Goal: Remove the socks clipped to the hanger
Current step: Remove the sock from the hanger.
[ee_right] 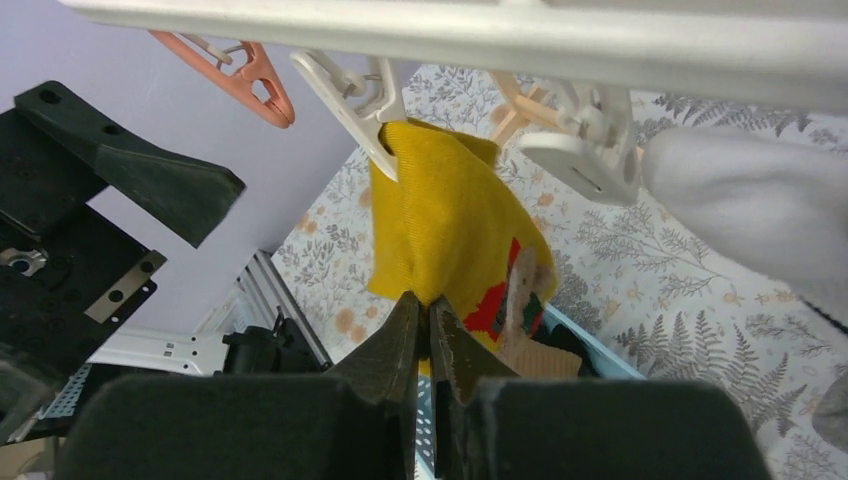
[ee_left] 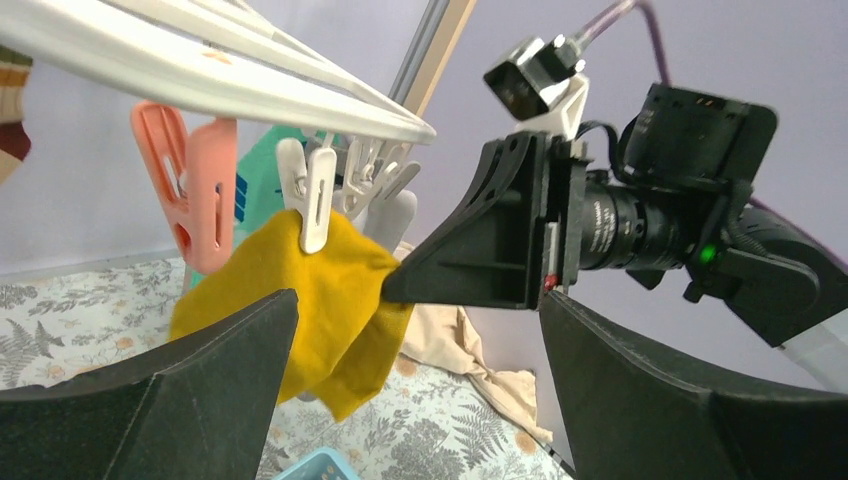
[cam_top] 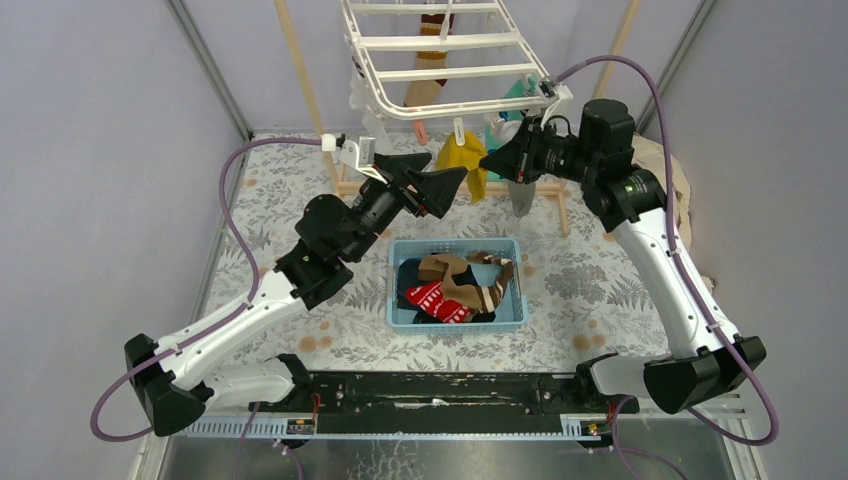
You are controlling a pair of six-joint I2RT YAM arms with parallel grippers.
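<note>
Under hanger rim: right end effector clamped on yellow sock hem; left end effector spread. Risk: shallow pinch may slip before white clip releases.

hanger: white plastic, smooth, with a slight gloss on the bars.
clips: smooth white plastic; the pink clip is the same plastic, a little shinier.
yellow sock: fine-ribbed knit cloth, matt.
my right gripper: black plastic, matt, with a fine layered grain.
my left gripper: the same matt black plastic, faintly rough.
basket: pale blue plastic, smooth.
desk: fern-printed covering, matt.
rack: pale bare wood, dull.
sheet at my bases: brushed metal, shiny.
</note>
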